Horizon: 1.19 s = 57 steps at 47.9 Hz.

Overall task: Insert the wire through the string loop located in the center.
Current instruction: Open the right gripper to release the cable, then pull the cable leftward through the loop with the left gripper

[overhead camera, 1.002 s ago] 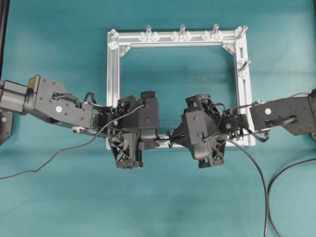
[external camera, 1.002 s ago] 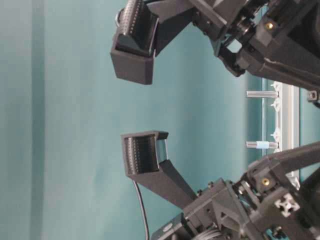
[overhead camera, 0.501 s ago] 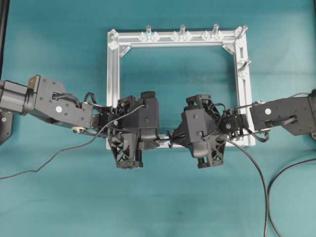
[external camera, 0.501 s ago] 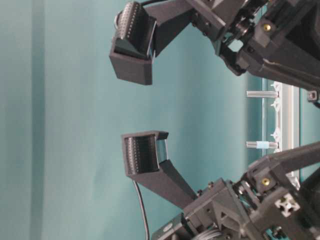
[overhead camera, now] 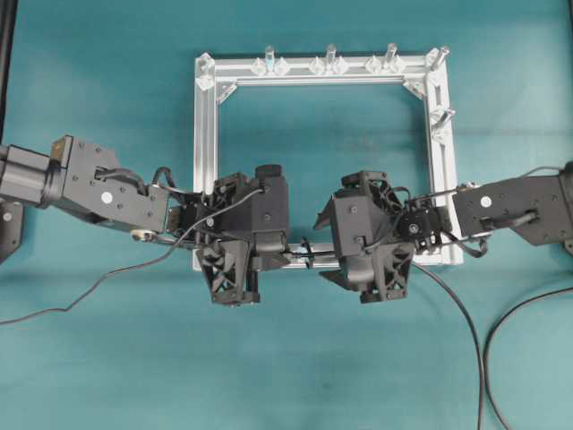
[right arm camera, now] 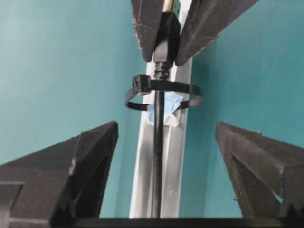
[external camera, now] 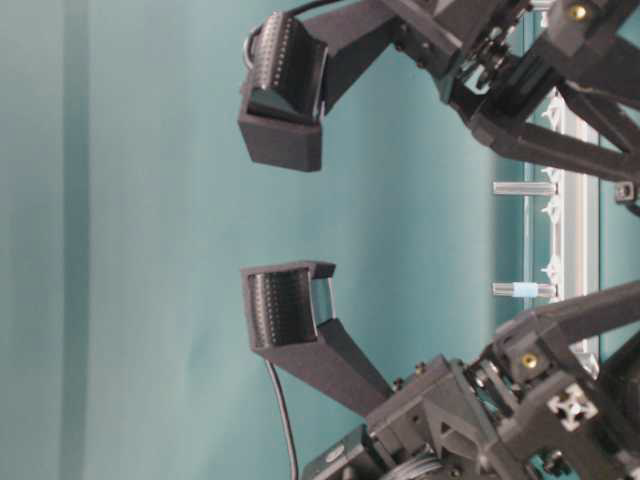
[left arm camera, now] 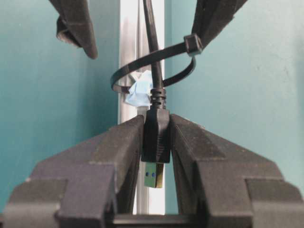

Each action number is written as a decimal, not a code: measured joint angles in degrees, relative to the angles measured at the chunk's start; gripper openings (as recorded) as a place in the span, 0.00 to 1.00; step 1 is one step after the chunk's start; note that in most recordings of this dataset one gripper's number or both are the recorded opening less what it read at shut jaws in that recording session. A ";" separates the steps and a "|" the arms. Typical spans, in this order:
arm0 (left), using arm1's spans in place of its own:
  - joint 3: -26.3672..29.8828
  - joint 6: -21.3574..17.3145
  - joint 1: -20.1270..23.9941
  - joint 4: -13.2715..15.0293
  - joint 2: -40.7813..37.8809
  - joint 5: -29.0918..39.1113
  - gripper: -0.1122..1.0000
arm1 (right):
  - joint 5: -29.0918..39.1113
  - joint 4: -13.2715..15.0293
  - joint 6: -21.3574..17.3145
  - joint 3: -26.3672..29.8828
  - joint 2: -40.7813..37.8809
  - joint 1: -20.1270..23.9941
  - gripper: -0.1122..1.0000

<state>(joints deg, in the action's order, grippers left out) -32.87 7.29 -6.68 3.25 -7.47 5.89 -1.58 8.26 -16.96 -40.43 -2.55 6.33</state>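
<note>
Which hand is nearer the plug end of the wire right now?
Left. The left hand is shut on the plug just past the string loop. The right hand stands open on the loop's other side, around the wire without touching it.

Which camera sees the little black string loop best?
The left wrist view: the string loop shows large, with the wire through it. The right wrist view shows it smaller, the overhead view barely, the table-level view not at all.

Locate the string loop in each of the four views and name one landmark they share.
Overhead: string loop barely visible, on the silver frame bar between both grippers.
Table-level: not visible.
Left wrist: upper centre, ringing the wire above the plug.
Right wrist: upper centre, around the wire.
Shared landmark: the silver frame bar.
</note>
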 measured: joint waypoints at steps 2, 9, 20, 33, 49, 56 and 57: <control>0.00 0.00 0.00 -0.09 0.00 0.00 0.28 | 0.09 0.00 0.09 0.00 0.00 0.00 0.85; 0.00 0.00 0.00 -0.09 0.00 0.00 0.28 | 0.09 0.00 0.00 0.00 0.18 0.00 0.85; -0.26 -0.09 0.00 -0.09 0.00 0.00 0.28 | 2.64 -0.09 0.00 0.00 2.90 0.00 0.85; -2.37 -0.09 0.00 -0.09 1.05 0.09 0.28 | 9.84 0.00 0.00 -0.18 7.12 0.00 0.85; -8.26 0.00 0.00 -0.09 8.53 1.49 0.28 | 11.07 0.00 -0.09 -2.81 10.11 0.00 0.85; -10.20 0.00 0.00 0.00 11.16 3.34 0.28 | 11.07 0.00 -0.97 -2.99 10.37 0.00 0.85; -10.46 0.00 0.00 0.00 11.43 3.52 0.28 | 11.07 0.00 -0.97 -2.99 10.37 0.00 0.85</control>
<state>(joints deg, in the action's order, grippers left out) -43.33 7.29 -6.68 3.25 3.96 9.40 9.49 8.26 -17.93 -43.42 7.82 6.33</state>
